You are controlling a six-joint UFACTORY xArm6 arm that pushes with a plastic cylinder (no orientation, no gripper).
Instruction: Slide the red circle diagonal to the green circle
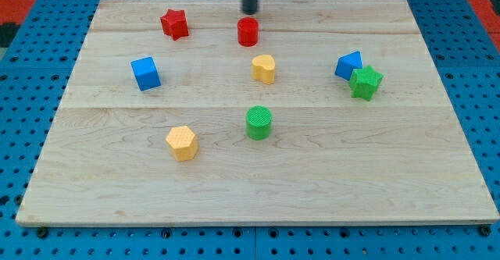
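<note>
No fingers on this rig, so nothing opens or shuts: just my tip, the rod's dark lower end, poised near the tabletop's top edge, just above the red circle in the view, apparently a hair apart from it. The red circle sits near the middle of that top edge. Below it, close by, is a yellow block, and further down towards the centre stands the green circle.

That red circle looks small, light and rigid, probably quick to skid on smooth wood. Being round, it will likely roll off the tip's line if struck off-centre, so contact belongs square on its far side. The yellow block lies almost in the straight path, a likely snag.

Further out: a red star towards the top-left corner, a blue cube by the left edge, a yellow hexagon lower left, and a blue block touching a green star towards the right edge. No containers anywhere.
</note>
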